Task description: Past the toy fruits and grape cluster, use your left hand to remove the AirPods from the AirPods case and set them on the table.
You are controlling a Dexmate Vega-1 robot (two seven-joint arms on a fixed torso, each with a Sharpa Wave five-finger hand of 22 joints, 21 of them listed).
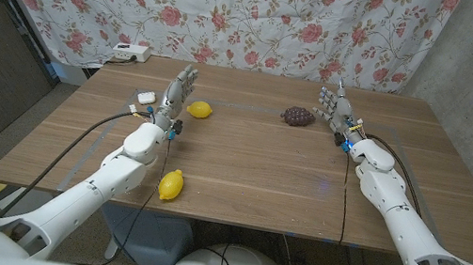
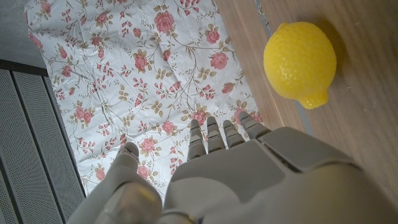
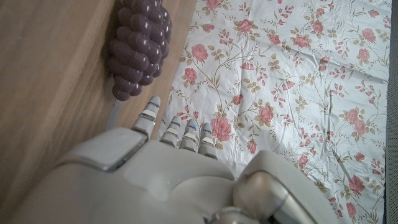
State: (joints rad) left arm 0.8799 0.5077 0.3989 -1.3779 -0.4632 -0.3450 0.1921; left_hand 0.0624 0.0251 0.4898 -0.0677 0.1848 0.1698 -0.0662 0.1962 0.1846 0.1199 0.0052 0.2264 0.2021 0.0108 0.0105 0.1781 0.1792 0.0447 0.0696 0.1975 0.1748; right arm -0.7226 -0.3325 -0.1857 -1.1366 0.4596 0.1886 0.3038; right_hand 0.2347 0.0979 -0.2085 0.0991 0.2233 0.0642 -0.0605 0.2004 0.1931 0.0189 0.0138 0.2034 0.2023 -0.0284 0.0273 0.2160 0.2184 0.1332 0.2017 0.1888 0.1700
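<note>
A small white AirPods case (image 1: 146, 97) sits on the table near the far left, its lid shut as far as I can tell. My left hand (image 1: 181, 88) stands upright just right of the case, fingers apart and holding nothing; the same hand (image 2: 236, 180) shows in the left wrist view with fingers straight. A yellow toy lemon (image 1: 199, 109) (image 2: 301, 60) lies just right of that hand. My right hand (image 1: 335, 107) stands upright at the far right, fingers spread and empty, beside a dark purple grape cluster (image 1: 297, 116) (image 3: 138, 43). The right hand (image 3: 161, 174) holds nothing.
A second yellow lemon (image 1: 171, 184) lies near the front edge by my left forearm. A floral cloth (image 1: 237, 9) hangs behind the table, with a white power strip (image 1: 128, 53) at its foot. Cables run along both forearms.
</note>
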